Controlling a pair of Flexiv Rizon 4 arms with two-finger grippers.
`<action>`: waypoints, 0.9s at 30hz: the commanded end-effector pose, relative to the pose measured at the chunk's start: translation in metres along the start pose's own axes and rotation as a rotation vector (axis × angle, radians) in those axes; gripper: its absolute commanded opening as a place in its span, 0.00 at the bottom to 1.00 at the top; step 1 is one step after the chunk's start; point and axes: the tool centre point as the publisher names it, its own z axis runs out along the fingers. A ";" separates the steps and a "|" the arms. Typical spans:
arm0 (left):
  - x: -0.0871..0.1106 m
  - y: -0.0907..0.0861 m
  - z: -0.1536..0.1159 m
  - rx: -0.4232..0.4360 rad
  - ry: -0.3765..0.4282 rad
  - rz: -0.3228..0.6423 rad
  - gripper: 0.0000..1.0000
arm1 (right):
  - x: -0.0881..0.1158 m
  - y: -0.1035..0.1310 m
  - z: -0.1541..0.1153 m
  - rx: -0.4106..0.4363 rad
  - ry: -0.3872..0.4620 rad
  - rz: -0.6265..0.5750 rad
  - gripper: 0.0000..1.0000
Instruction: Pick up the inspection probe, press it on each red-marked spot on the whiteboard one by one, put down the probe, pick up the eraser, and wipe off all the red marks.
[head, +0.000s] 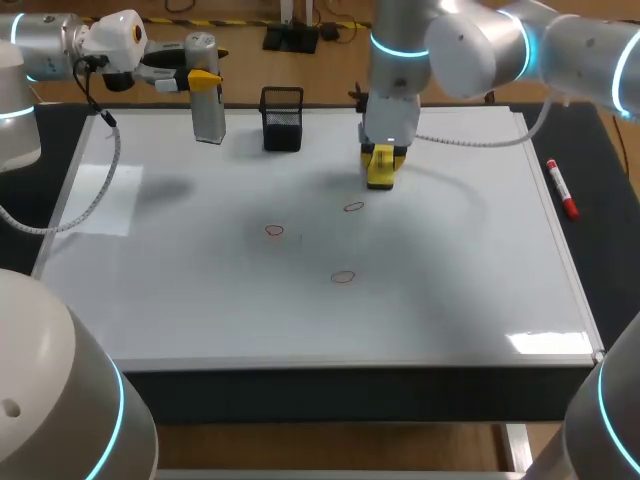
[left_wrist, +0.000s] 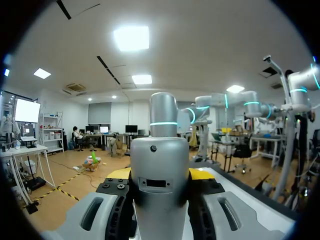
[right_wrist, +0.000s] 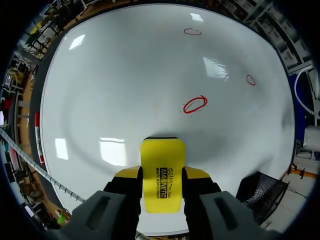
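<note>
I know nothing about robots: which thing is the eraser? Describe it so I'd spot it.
Find the big whiteboard. Near its far edge, the right arm's end effector grips the eraser. It is a flat yellow block, unlike the black mesh basket beside it.

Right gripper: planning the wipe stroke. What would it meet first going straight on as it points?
Probably bare whiteboard, touched by the eraser it holds, just short of the nearest red mark.

The left arm (head: 45, 40) and right arm (head: 480, 45) are silver-grey tubes with glowing cyan rings at the joints. A pale braided cable (head: 117, 155) trails from the left wrist. The left gripper (left_wrist: 160, 173) has black finger mounts (small screws (left_wrist: 119, 186) on top) and yellow tips (left_wrist: 202, 173).
</note>
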 end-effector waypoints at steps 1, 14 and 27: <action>0.000 -0.001 0.000 -0.001 0.000 0.000 0.00 | 0.004 -0.002 -0.013 0.008 -0.010 0.005 0.00; 0.000 -0.001 0.000 -0.001 0.000 0.000 0.00 | 0.040 -0.017 -0.049 0.080 -0.018 0.095 0.00; 0.000 -0.001 0.000 -0.001 0.000 0.000 0.00 | 0.113 -0.013 -0.057 0.108 -0.007 0.273 0.00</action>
